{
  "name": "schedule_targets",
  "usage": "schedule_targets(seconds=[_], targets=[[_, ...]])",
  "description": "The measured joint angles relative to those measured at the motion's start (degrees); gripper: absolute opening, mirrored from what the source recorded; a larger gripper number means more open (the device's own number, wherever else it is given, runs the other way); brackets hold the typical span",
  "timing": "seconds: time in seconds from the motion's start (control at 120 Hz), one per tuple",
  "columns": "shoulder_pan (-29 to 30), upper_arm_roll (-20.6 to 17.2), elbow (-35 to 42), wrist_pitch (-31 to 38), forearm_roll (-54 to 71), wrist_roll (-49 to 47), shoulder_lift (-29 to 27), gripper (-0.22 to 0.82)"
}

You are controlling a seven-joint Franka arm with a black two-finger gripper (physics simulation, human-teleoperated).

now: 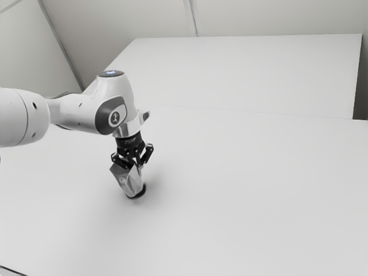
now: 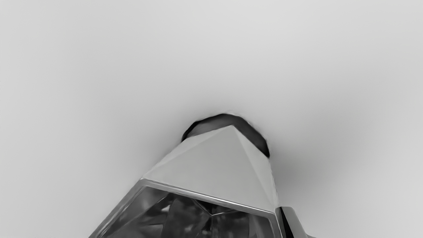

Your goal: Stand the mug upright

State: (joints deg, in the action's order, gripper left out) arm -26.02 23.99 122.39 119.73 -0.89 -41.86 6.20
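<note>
The mug (image 1: 131, 180) is seen tilted at the table (image 1: 259, 195), left of the middle of the exterior view, directly below the gripper (image 1: 134, 164). Its mouth is turned up and toward the exterior view's left, and its dark base (image 1: 136, 194) is set lower, toward the exterior view's right. The base is held low, close over the tabletop or on it; which of the two cannot be told. A soft shadow is cast around it.

In the wrist view, flat, pale facets are shown on the mug's outer wall, narrowed toward the dark base. The rim (image 2: 211, 197) is edged with a bright line, and the darker, glossy inside (image 2: 195, 221) is laid partly open to sight. The mug's upper part is reached by the gripper, and a piece of the gripper is seen right beside the rim, on the outer side. The gripper is closed on the mug, and the mug is gripped by it.

Above, the gripper is carried by the white arm (image 1: 80, 112), which is brought in from the exterior view's left and bent downward at the wrist. Farther off, a broad, pale panel (image 1: 247, 72) is seen, backed by light walls (image 1: 259, 17). At the near left corner of the exterior view, a thin dark strip (image 1: 12, 271) is shown.
</note>
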Motion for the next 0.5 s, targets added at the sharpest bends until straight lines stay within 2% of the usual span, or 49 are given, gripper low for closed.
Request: schedule_targets(seconds=[0.325,0.5], targets=[[0.0,0.0,0.2,-0.4,-0.1,-5.3,1.5,-0.14],[-0.3,0.1,0.1,-0.3,-0.1,-6.8,1.5,0.24]])
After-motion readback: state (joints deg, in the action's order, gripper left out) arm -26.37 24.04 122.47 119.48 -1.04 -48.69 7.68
